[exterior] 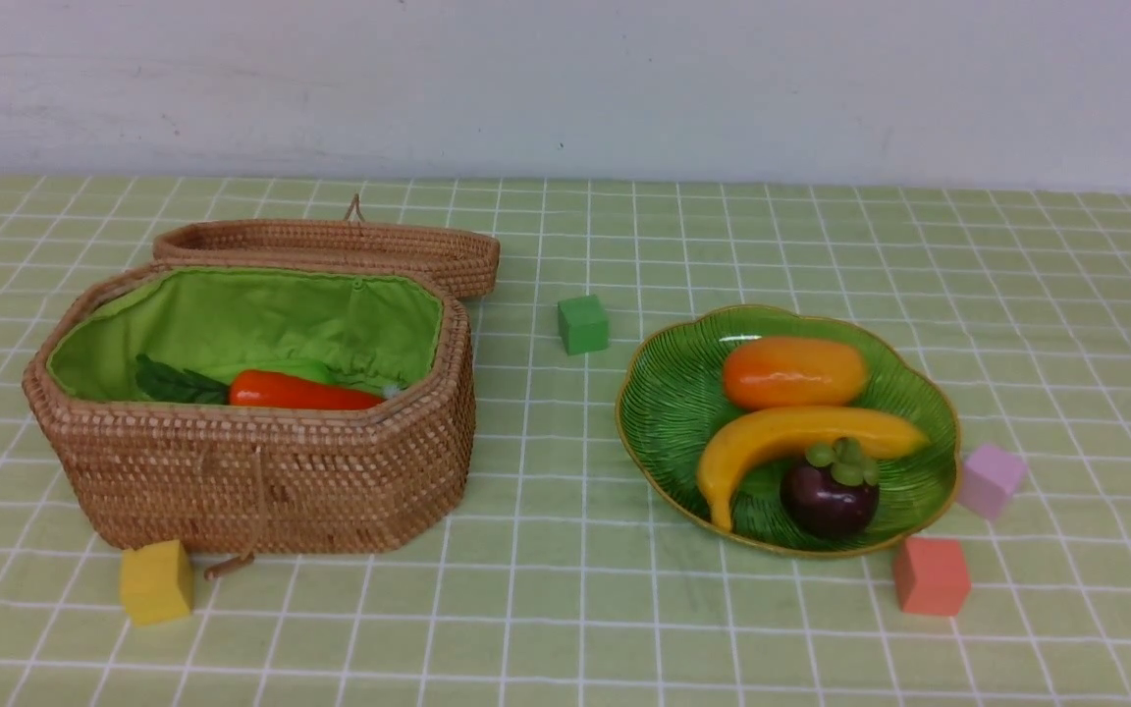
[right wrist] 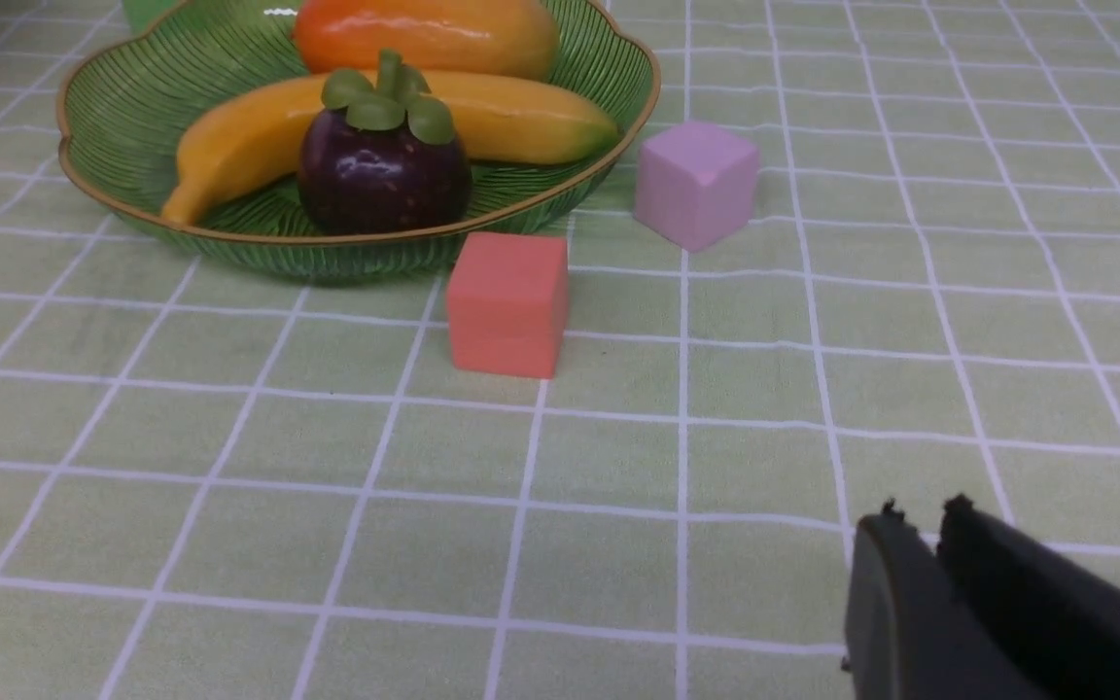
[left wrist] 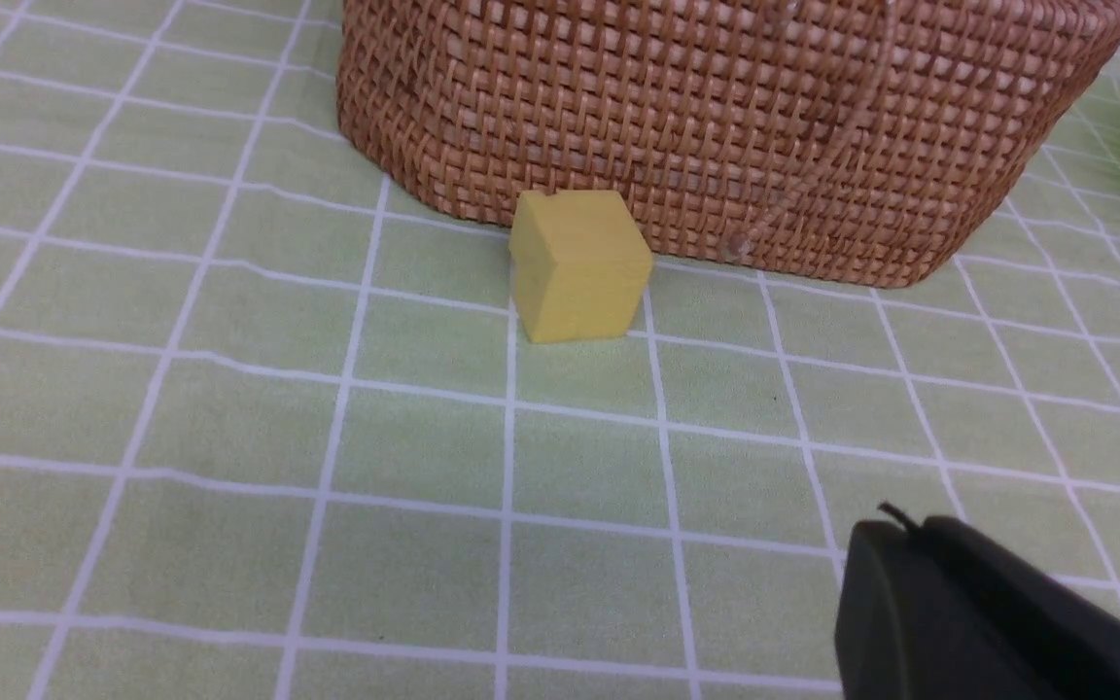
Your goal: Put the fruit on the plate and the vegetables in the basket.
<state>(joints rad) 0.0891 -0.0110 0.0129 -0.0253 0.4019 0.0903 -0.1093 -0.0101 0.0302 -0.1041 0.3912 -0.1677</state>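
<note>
On the green leaf-shaped plate [exterior: 673, 403] [right wrist: 152, 87] lie the fruit: mango [exterior: 793, 372] [right wrist: 424, 34], banana [exterior: 791, 437] [right wrist: 521, 122] and mangosteen [exterior: 831, 491] [right wrist: 383, 165]. The wicker basket [exterior: 261, 471] [left wrist: 716, 126] stands open at the left. In it the carrot [exterior: 300, 393] shows; the other vegetables are mostly hidden below the rim. My left gripper [left wrist: 910, 525] is shut and empty, low over the cloth in front of the basket. My right gripper [right wrist: 922, 510] hovers in front of the plate, a narrow slit between its fingertips, holding nothing. Neither arm shows in the front view.
The basket's lid [exterior: 330, 245] lies back behind it. A yellow cube [exterior: 156, 581] [left wrist: 579, 264] sits at the basket's front corner. A green cube [exterior: 582, 324] stands between basket and plate. A lilac cube [exterior: 990, 479] [right wrist: 696, 183] and a coral cube [exterior: 932, 575] [right wrist: 508, 303] flank the plate.
</note>
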